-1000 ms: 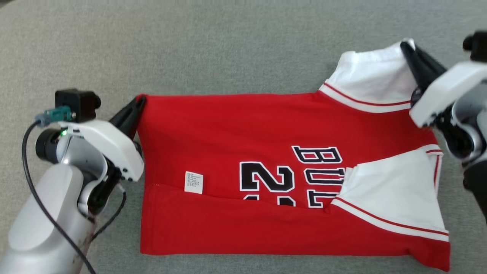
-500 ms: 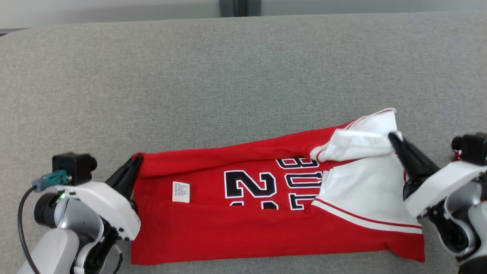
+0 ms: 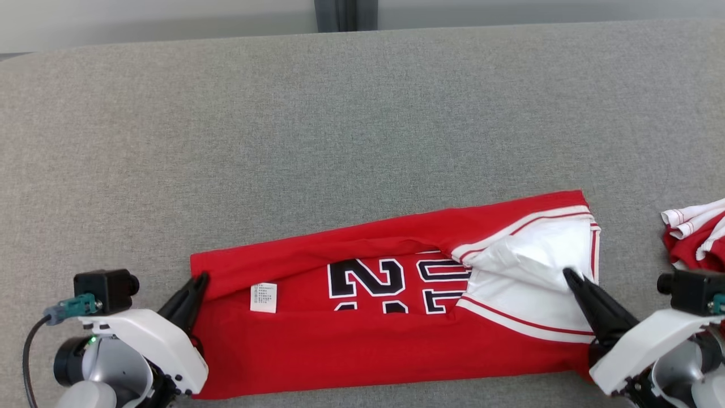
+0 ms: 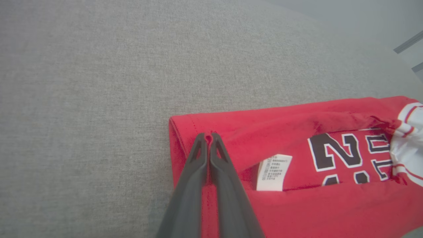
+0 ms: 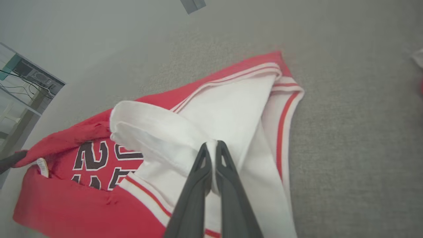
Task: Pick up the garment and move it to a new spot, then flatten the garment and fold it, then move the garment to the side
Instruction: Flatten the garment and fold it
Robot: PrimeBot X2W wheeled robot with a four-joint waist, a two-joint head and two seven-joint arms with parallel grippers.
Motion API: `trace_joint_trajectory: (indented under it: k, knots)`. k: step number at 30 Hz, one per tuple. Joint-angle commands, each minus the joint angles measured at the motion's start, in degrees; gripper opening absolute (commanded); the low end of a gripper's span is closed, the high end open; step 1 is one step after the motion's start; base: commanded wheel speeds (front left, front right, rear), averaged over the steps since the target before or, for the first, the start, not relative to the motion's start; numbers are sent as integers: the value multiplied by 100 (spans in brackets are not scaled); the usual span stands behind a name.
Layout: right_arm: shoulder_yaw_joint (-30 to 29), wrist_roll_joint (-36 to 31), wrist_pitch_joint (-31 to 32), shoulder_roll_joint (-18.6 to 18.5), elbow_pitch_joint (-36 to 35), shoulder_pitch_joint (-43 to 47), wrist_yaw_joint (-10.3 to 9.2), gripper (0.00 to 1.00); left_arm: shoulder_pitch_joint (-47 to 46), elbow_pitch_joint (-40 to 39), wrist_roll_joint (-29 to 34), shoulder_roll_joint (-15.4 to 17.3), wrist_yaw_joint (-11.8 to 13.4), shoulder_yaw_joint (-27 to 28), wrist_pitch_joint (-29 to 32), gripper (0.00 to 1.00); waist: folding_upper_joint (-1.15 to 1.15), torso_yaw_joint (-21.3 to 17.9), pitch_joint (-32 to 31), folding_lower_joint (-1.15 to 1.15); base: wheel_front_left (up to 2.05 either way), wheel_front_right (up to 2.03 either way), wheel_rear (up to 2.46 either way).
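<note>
**Lengthwise fold in hand, both grippers closed on the far flap**

Nearest me, my left gripper (image 3: 199, 279) has its two fingers pressed together on the red hem corner just left of the care label (image 3: 264, 297). My right gripper (image 3: 568, 274), well to the right of the label, is pinched tight in the same way on a pleat of the white sleeve (image 3: 527, 263).

The garment (image 3: 368, 351), a red jersey, lies lengthwise on the grey surface (image 3: 340, 113) and spans from one gripper to the other. Its near long panel, below the label, is turned up over the lower parts of the black digits (image 3: 367, 280) to the label's right. Its far long edge, above the label, curls towards me as a loose, uneven flap. The flap is raised at both pinched ends and not pressed flat.

Farther right of the label, past the sleeve, a second red-and-white bundle (image 3: 694, 238) lies apart from the jersey.

I judge the relocation and flattening to be done, and the near lengthwise fold to be laid. The far fold is under way. What is left is to lay this flap down smooth, release both corners, probably fold crosswise, and then move the folded jersey to the side.
</note>
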Motion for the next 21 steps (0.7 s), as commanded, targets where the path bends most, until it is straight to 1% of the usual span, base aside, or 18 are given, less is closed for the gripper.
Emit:
trace_joint_trajectory:
  k: [1, 2, 3, 4, 5, 6, 9, 12, 16, 17, 19, 21]
  knots:
    - [-62, -66, 39, -7, -44, 99, -2, 0, 61, 31, -97, -24, 22, 31, -3, 0, 0, 4, -13, 0, 0, 0, 0]
    - [-114, -94, 92, 36, -48, 182, -2, 22, 93, 66, -112, -33, 32, 31, 12, 0, 0, 3, -26, 0, 0, 0, 0]
    - [-134, -112, 164, 82, -51, 269, -2, 48, 131, 101, -130, -37, 47, 35, 13, 0, 0, 1, -51, 0, 0, 0, 0]
    - [-176, -139, 200, 125, -88, 337, -2, 100, 174, 124, -147, -45, 46, 34, 11, 11, 0, -2, -70, 0, 0, 0, 0]
    - [-230, -149, 214, 158, -122, 389, -2, 100, 205, 131, -167, -63, 65, 52, -24, 44, 0, -4, -92, 0, 0, 0, 0]
    - [-288, -174, 236, 184, -161, 458, -2, 100, 247, 133, -179, -74, 86, 67, -42, 100, 0, -5, -119, 0, 0, 0, 0]
    - [-506, -271, 141, 308, -317, 647, -2, 100, 370, 84, -154, -98, 181, 159, -202, 100, 0, 1, -198, 0, 0, 0, 0]
    - [-799, -449, -123, 476, -615, 717, -2, 100, 436, -7, -60, -109, 317, 285, -440, 100, 0, -2, -291, 0, 0, 0, 0]
    - [-1286, -783, -547, 846, -945, 638, -2, 100, 405, -215, 137, -164, 552, 445, -845, 100, 0, -14, -442, 0, 0, 0, 0]
    - [-1478, -983, -687, 985, -1056, 536, -2, 100, 311, -353, 308, -161, 648, 482, -1049, 100, 0, -14, -516, 0, 0, 0, 0]
    - [-1533, -1070, -749, 1040, -1101, 489, -2, 100, 265, -411, 390, -150, 664, 466, -1117, 100, 0, -14, -561, 0, 0, 0, 0]
    - [-1601, -1301, -853, 1099, -1163, 388, -2, 100, 143, -542, 535, -190, 725, 497, -1348, 100, 0, 3, -640, 0, 0, 0, 0]
